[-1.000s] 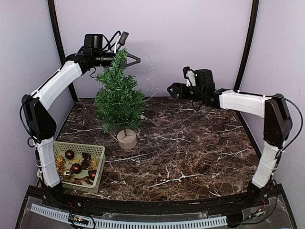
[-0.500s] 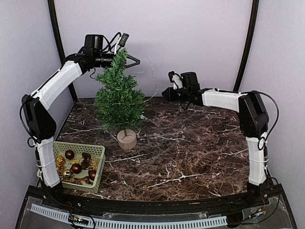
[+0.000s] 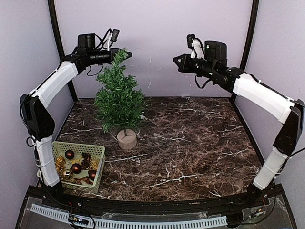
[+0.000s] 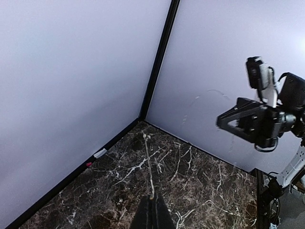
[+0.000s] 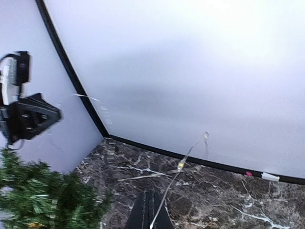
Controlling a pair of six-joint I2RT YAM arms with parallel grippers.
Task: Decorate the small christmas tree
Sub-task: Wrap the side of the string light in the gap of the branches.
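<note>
You see the small christmas tree [image 3: 119,100] standing upright on its round tan base [image 3: 127,139], dark green and bristly, at the table's [image 3: 190,152] left rear.

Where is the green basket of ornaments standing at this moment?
In the top view, the green basket stands at the near left corner of the table, beside the left arm, nearer than the small christmas tree.

Green basket [image 3: 81,146] of red and gold baubles [image 3: 76,168] on dark marble table [image 3: 190,143], thin wire [image 5: 177,168] above it

Right gripper [image 3: 175,60] rose, closing seemingly on wire [image 5: 178,166].
</note>
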